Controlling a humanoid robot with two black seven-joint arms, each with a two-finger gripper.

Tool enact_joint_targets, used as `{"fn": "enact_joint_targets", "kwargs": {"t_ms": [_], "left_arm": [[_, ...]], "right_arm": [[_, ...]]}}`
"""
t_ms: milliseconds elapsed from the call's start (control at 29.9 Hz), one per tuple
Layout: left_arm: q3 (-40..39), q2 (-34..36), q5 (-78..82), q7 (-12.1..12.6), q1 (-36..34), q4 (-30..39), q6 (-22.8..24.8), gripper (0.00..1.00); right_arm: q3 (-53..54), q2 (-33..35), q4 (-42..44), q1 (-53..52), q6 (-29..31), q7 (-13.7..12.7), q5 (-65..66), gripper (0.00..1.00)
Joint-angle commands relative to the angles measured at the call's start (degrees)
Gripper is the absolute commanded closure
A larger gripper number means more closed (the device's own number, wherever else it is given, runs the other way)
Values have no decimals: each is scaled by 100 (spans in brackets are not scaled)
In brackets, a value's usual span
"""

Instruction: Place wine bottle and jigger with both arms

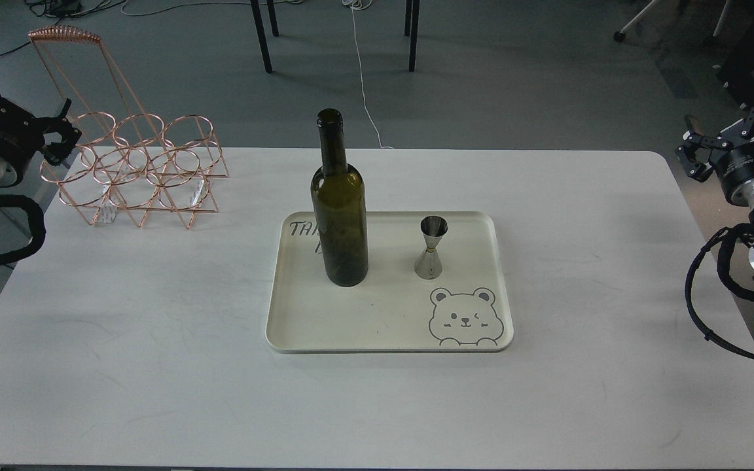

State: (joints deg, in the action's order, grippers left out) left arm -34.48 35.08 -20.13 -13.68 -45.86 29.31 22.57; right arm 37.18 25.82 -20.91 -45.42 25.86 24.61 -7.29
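Centrally, 1 cream tray with a bear drawing at its near right corner lies on the white table, bare tabletop on every side of it.
Bottle: upright on the tray's left half, uncorked, covering part of some handwritten lettering.
Jigger: upright on the tray, right of the bottle, apart from it, just beyond the bear.
Copper wire rack: far left corner of the table, well apart from the tray.
Left gripper: at the table's left edge, beside the rack, holding nothing; fingers wide open.
Right gripper: off the table's right edge, holding nothing; fingers wide open.
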Motion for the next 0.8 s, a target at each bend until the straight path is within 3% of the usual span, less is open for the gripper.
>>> {"fn": "enact_joint_targets", "kwargs": {"t_ms": [0, 334, 434, 601, 768], "left_arm": [[20, 7, 9, -3, 7, 14, -16, 2], [20, 51, 18, -20, 7, 31, -16, 2], [11, 69, 18, -38, 15, 31, -7, 2], [11, 8, 18, -64, 15, 31, -16, 2], [3, -1, 18, -73, 7, 31, -16, 2]], "right_arm": [[-18, 2, 0, -2, -28, 0, 8, 1], [-175, 107, -439, 42, 16, 9, 96, 1], [-500, 448, -711, -2, -2, 35, 114, 1], [-861, 1169, -1721, -2, -124, 71, 411, 1], [-888, 1872, -3161, 86, -922, 114, 1851, 1]]}}
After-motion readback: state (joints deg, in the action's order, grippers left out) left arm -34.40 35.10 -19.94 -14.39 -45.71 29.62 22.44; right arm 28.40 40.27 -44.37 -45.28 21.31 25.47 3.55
